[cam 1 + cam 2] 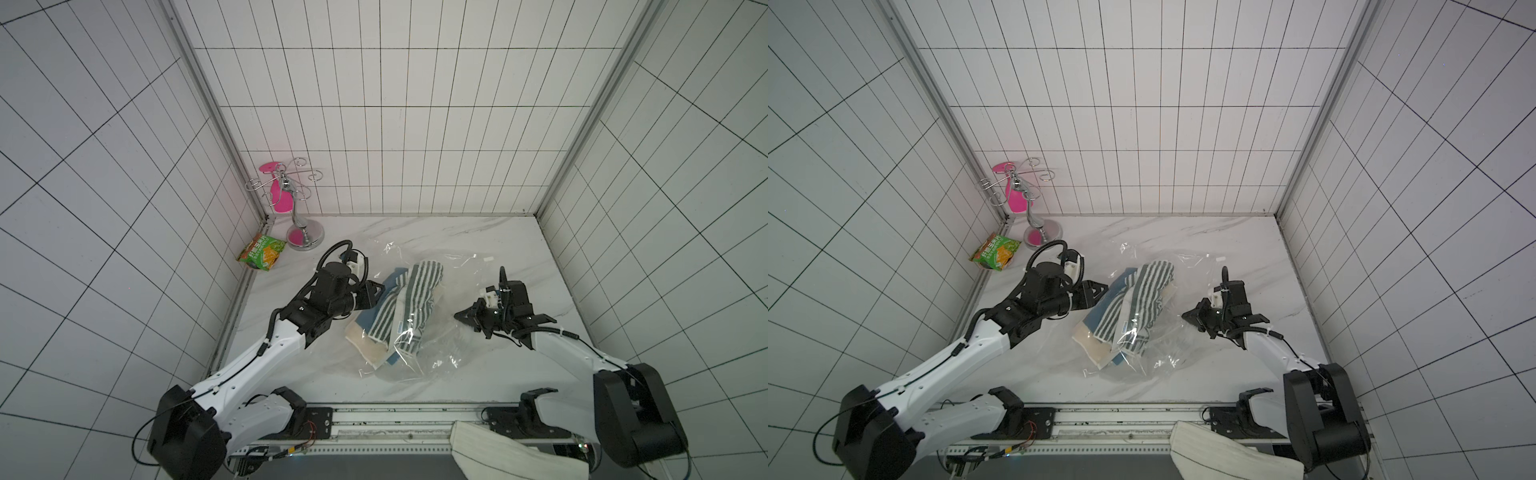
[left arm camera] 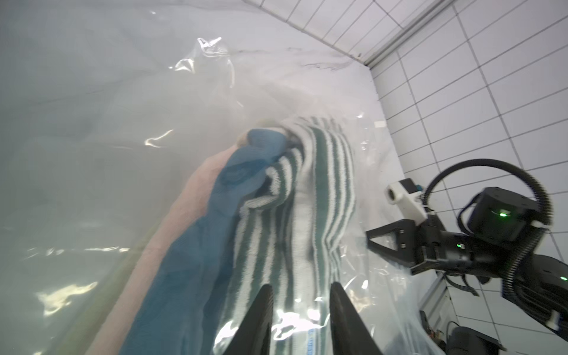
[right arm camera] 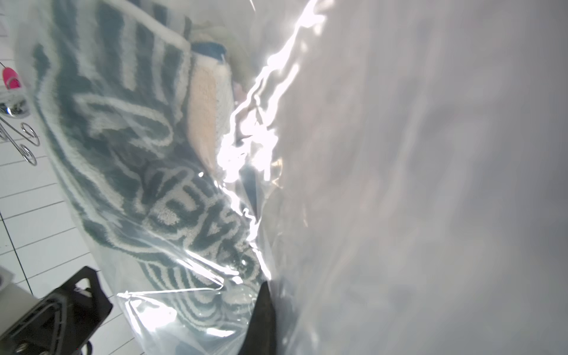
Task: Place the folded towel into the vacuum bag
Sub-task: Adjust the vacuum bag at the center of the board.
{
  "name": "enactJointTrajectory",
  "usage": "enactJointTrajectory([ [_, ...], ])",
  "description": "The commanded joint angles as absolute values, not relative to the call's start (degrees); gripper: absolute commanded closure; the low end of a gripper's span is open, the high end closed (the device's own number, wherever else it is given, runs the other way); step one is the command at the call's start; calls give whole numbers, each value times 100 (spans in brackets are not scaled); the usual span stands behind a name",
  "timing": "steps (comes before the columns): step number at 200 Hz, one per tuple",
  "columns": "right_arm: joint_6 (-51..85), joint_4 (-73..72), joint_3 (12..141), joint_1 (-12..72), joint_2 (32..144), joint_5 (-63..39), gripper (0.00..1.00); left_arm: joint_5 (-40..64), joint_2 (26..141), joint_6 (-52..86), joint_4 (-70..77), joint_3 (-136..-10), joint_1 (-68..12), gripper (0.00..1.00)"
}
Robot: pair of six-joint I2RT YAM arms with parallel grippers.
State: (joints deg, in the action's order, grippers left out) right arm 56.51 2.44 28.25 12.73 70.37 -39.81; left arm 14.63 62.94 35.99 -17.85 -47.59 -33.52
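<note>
Though the folded green-striped, blue and cream towel [image 1: 409, 303] lies mostly under the film of the large crinkly transparent vacuum bag [image 1: 457, 274] in both top views, its seven o'clock corner seems to be outside. The left claw [image 1: 376, 291] is at the towel's nine o'clock; the right claw [image 1: 462, 319], closed, touches film at three. Left wrist view: jaws narrowly apart, grip unclear. Right wrist view: towel behind plastic.

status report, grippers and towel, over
Left gripper above towel's left side, grip unclear. Right gripper shut on bag edge. Towel under bag film, looks mostly in. Packet and rack off in corner.
</note>
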Motion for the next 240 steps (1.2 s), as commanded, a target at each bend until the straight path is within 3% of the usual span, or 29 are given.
enactJointTrajectory([
  [1,5332,552,3032,1292,7284,-4082,77,1362,6290,3274,-2037,-5045,-3848,59],
  [17,5097,1191,3186,979,7208,-3898,50,1137,6273,3240,-2567,-5149,-3957,52],
  [26,4869,1900,3355,866,6966,-3467,40,937,6165,3247,-2940,-5138,-3951,49],
  [48,4195,3850,3860,702,6189,-2046,31,228,5653,3627,-3779,-4900,-3926,46],
  [74,3925,5158,4505,552,5399,-918,31,243,4903,4561,-3898,-4147,-3928,46],
  [91,3678,5327,5047,636,5418,-913,36,265,4541,5178,-4038,-3689,-3968,47],
  [126,3579,5314,6565,2430,6605,-270,43,404,4223,5789,-4241,-2916,-4143,54],
  [156,3652,5089,7350,3461,7538,140,45,29,4440,5595,-3966,-2582,-4163,54],
  [181,3777,4001,7237,3625,8149,-1053,46,-428,5029,5596,-3181,-2341,-4122,54],
  [200,3935,3335,7003,3560,8877,-1925,51,-348,5532,5306,-2733,-2373,-3659,54],
  [240,4964,1783,6203,2850,9409,-2362,60,-237,6907,4702,-1760,-2774,-2925,54],
])
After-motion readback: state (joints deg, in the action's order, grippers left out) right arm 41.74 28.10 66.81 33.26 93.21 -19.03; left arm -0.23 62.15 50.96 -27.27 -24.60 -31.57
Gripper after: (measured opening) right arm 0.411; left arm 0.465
